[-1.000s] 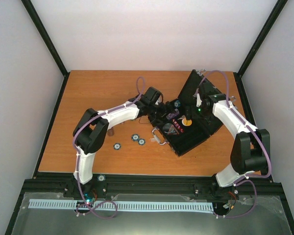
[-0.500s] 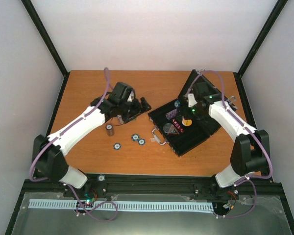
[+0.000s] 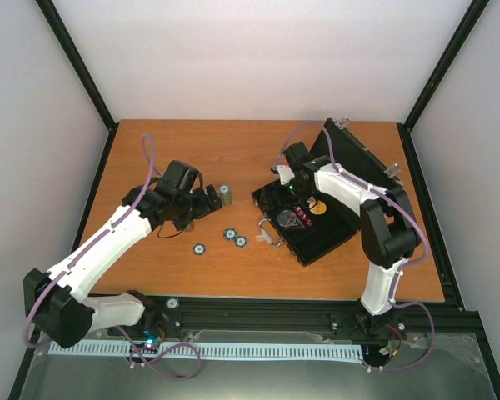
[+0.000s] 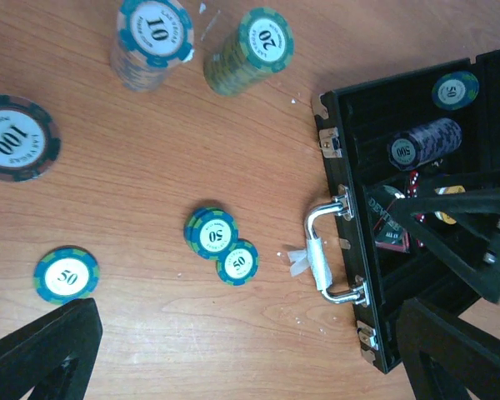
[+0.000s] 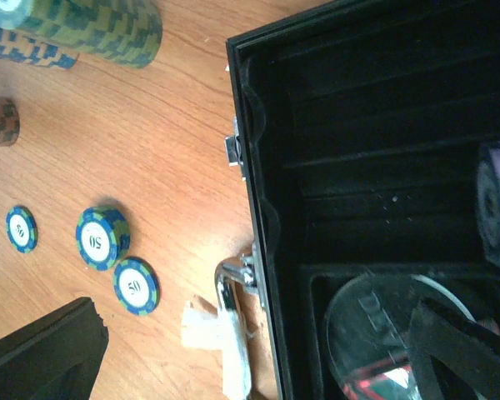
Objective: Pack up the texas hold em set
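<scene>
1. I saw an orange-brown wooden bench (image 3: 258, 275) boxed by white walls (image 3: 258, 58) and black corner posts (image 3: 77, 62)
2. The case (image 3: 321, 233) lay open right of centre; chip stacks (image 4: 248, 50) and loose chips (image 4: 212, 233) sat on the wood beside it
3. My left hand (image 3: 207, 200) and right hand (image 3: 282, 185) both gaped wide, holding nothing

The black case (image 4: 368, 125) is shining with a silver handle (image 4: 312, 237), the little chips (image 4: 212, 233) are showing blue and green stripes around white middles, and the table (image 4: 150, 192) is looking orange-brown and woody.
</scene>
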Controlling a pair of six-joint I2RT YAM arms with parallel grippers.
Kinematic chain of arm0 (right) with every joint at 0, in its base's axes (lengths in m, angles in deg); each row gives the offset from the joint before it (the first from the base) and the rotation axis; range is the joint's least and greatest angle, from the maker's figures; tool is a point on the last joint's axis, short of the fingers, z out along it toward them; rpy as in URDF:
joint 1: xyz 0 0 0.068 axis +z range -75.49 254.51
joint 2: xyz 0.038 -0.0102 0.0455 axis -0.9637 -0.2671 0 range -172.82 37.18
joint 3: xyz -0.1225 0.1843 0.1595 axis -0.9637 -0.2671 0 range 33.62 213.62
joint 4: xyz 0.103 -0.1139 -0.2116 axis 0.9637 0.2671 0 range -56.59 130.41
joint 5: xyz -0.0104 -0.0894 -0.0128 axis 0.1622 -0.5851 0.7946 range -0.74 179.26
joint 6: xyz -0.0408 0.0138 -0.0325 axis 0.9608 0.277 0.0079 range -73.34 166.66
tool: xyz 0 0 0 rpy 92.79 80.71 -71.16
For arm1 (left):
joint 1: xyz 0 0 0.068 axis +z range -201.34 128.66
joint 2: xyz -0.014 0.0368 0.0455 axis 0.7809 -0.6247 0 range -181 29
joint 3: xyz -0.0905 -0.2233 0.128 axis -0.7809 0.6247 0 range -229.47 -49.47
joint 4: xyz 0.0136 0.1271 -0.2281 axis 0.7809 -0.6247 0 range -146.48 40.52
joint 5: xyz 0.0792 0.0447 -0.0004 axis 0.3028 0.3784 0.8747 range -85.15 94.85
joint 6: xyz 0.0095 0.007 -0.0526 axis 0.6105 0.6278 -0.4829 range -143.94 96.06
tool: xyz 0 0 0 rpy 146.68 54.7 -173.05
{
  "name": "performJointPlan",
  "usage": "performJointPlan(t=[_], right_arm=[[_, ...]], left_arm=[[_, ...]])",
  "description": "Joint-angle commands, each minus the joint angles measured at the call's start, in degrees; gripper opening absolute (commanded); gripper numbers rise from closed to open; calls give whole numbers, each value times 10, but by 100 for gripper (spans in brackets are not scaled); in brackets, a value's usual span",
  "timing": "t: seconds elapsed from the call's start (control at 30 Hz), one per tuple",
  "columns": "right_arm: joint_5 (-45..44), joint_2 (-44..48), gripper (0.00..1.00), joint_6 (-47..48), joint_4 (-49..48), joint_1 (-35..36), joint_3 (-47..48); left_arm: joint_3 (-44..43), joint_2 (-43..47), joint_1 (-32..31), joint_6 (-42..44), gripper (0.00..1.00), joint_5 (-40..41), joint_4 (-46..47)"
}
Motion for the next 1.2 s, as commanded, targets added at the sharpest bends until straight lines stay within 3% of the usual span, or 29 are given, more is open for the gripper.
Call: performJointPlan(t=[0.0, 0.47, 0.9, 1.17], right_arm=[[40, -48, 99, 1, -20, 5, 34], [-11, -98, 98, 24, -61, 7, 46], [-263, -118, 100, 4, -31, 5, 64], [-201, -71, 100, 17, -34, 10, 43]], left_arm=[[-2, 29, 3, 11, 100, 48, -33], [11, 24, 3, -12, 100, 59, -19], [15, 4, 4, -40, 100, 61, -24], [17, 5, 3, -60, 100, 68, -30]])
